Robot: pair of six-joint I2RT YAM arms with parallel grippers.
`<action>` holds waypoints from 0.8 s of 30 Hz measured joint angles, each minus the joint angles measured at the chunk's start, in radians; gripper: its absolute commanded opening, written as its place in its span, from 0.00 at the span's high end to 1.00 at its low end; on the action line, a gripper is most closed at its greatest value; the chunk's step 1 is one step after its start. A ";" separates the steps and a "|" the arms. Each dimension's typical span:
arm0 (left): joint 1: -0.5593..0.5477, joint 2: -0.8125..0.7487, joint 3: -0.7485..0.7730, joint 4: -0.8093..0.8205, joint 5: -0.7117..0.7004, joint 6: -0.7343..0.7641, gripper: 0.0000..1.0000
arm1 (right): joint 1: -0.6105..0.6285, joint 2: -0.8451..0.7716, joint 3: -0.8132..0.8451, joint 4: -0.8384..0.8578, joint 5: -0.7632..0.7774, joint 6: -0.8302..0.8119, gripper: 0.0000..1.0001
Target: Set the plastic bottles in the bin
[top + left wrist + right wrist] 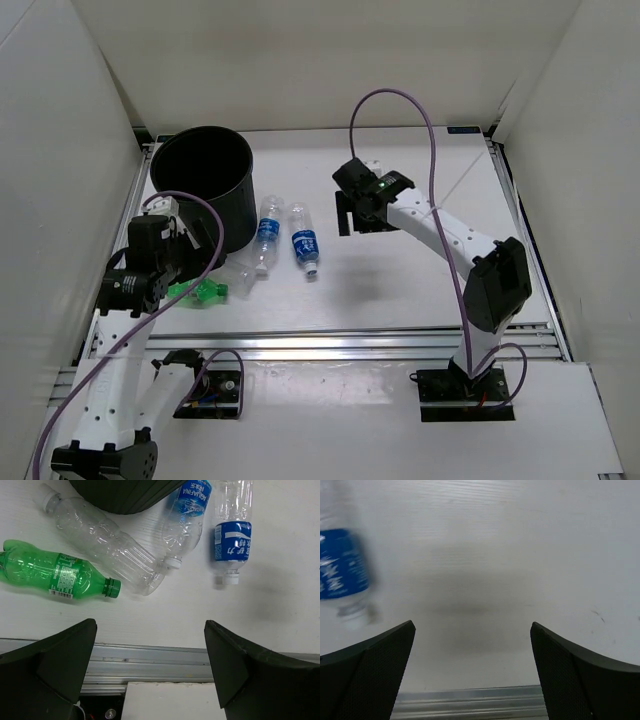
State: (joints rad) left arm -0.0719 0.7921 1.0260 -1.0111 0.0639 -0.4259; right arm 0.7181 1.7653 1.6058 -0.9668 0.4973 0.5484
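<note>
The black bin (205, 183) stands at the back left; its wall shows at the top of the left wrist view (125, 495). Two blue-labelled bottles (266, 232) (304, 241) lie right of it, a plain clear bottle (240, 272) and a green bottle (200, 292) in front. All show in the left wrist view: green (55, 575), clear (107, 547), blue-labelled (185, 520) (232, 537). My left gripper (150, 650) is open and empty, above the table's front, near the green bottle. My right gripper (472, 645) is open and empty over bare table, right of a blue-labelled bottle (342, 570).
An aluminium rail (350, 345) runs along the table's front edge and shows in both wrist views (150, 662) (470, 702). White walls enclose the table at the back and sides. A purple cable (420, 120) loops above the right arm.
</note>
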 measured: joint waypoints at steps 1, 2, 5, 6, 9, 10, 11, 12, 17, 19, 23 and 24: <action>0.000 0.001 -0.003 0.003 -0.002 0.001 0.00 | -0.003 0.000 0.005 0.031 -0.064 -0.048 0.01; 0.000 0.005 -0.004 0.002 -0.008 -0.002 0.00 | -0.010 0.005 0.022 0.041 -0.119 -0.087 0.01; 0.000 0.016 -0.004 0.001 -0.045 -0.019 0.00 | -0.053 0.037 0.109 0.094 -0.288 -0.164 0.01; 0.000 0.022 -0.004 0.002 -0.052 -0.020 0.00 | -0.071 0.041 0.120 0.122 -0.336 -0.174 0.01; 0.000 0.042 -0.004 0.003 -0.045 -0.020 0.00 | -0.117 0.074 0.153 0.161 -0.441 -0.198 0.01; 0.000 0.048 -0.004 0.006 -0.034 -0.019 0.00 | -0.130 0.096 0.171 0.166 -0.476 -0.205 0.01; 0.000 0.056 -0.004 0.009 -0.024 -0.019 0.00 | -0.140 0.129 0.193 0.173 -0.513 -0.211 0.01; 0.000 0.063 -0.004 0.014 -0.016 -0.019 0.00 | -0.145 0.162 0.214 0.181 -0.544 -0.212 0.01; 0.000 0.107 -0.002 0.021 0.019 -0.017 0.00 | -0.148 0.351 0.317 0.209 -0.670 -0.213 0.01; 0.000 0.125 0.003 0.020 0.029 -0.008 0.00 | -0.148 0.399 0.336 0.216 -0.711 -0.207 0.01; 0.000 0.147 0.027 0.018 0.047 0.011 0.00 | -0.141 0.481 0.383 0.231 -0.793 -0.194 0.01; 0.000 0.150 0.034 0.017 0.051 0.013 0.00 | -0.139 0.503 0.397 0.240 -0.814 -0.190 0.01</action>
State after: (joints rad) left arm -0.0723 0.9417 1.0599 -0.9939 0.1150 -0.4129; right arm 0.5793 2.2681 2.0029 -0.7269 -0.3164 0.3588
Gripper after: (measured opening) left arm 1.000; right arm 0.995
